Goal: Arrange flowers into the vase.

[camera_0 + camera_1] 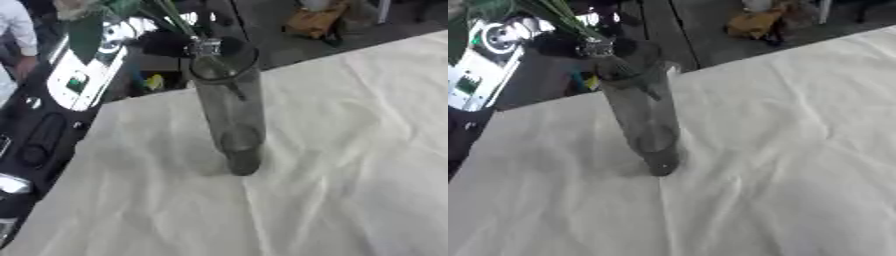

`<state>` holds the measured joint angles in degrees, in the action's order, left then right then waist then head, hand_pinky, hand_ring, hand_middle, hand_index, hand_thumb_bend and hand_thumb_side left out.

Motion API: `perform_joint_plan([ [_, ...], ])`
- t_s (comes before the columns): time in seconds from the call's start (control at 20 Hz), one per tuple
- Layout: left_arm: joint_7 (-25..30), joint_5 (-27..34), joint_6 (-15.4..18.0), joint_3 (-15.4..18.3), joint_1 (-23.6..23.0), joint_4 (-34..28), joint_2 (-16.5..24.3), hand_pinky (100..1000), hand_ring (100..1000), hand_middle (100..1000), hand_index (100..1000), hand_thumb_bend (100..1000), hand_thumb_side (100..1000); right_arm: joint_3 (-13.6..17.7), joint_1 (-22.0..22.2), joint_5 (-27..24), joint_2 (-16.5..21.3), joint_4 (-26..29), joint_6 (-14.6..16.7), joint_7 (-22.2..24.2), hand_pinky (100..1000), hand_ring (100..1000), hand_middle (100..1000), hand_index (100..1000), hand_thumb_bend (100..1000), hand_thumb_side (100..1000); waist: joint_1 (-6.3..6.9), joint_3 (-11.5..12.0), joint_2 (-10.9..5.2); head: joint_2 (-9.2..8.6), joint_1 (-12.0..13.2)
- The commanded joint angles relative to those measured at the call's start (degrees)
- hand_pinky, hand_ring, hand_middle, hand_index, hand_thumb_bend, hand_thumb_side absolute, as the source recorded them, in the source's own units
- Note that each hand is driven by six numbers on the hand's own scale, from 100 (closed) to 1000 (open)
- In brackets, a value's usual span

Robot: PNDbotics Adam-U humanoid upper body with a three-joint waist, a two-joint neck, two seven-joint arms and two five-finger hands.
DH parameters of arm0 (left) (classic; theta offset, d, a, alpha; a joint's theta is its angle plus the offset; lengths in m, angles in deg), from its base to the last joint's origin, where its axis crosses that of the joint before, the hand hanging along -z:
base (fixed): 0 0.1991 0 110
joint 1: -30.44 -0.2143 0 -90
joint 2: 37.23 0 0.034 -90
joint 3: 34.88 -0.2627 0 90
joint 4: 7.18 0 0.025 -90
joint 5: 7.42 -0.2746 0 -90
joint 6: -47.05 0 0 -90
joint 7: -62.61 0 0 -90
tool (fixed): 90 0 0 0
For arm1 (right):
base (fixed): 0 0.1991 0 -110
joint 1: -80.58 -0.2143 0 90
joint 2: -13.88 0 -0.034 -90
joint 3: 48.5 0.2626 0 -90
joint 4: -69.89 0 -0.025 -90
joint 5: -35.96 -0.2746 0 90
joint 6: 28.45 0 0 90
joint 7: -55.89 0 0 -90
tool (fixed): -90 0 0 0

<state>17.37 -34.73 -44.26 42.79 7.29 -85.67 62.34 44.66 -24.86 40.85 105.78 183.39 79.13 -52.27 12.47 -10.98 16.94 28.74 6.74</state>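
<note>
A tall clear glass vase [232, 117] stands upright on the white tablecloth [332, 165], left of the middle. Green flower stems [178, 19] slant down from the upper left into the vase's mouth, and one stem end shows inside the glass. A dark green leaf [85, 35] and a pale bloom [74, 7] sit at the top left edge. My left arm [87, 70], white and black, comes in from the left. Its black left hand [171, 43] is at the vase's rim, open beside the stems. My right hand shows in neither view.
The table's far edge runs diagonally just behind the vase, and its left edge lies close by. Dark equipment [35, 142] sits off the left edge. A yellow-brown object [315, 20] lies on the floor beyond. Bare cloth stretches right and toward me.
</note>
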Motion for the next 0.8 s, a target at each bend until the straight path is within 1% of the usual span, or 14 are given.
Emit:
perform_joint_plan([
  [0.05,2.76,-0.5,0.28,1.82,1.68,0.12,2.58,957,916,964,1000,603,1000,0.09,-0.24,-0.3,0.42,1.08,-0.1,0.15,511,666,541,806,100,734,0.48,0.12,-2.26,0.45,0.01],
  [0.15,4.58,-0.54,0.56,2.06,1.84,0.4,2.7,962,918,963,1000,625,1000,0.05,-0.25,-0.36,0.37,1.08,-0.17,0.23,511,666,540,806,100,734,0.48,0.16,-2.27,0.46,0.05],
  [0.3,6.51,-0.56,0.98,2.5,2.08,0.49,2.88,962,917,962,1000,625,1000,-0.02,-0.25,-0.42,0.35,1.08,-0.22,0.35,511,666,540,806,100,733,0.48,0.12,-2.33,0.5,0.17],
  [0.8,7.08,-1.45,1.84,2.75,2.67,0.3,3.5,967,919,958,1000,672,1000,-0.27,-0.09,-0.77,-0.01,1.08,-0.59,0.86,511,666,538,807,100,718,0.48,0.15,-2.52,0.63,0.56],
])
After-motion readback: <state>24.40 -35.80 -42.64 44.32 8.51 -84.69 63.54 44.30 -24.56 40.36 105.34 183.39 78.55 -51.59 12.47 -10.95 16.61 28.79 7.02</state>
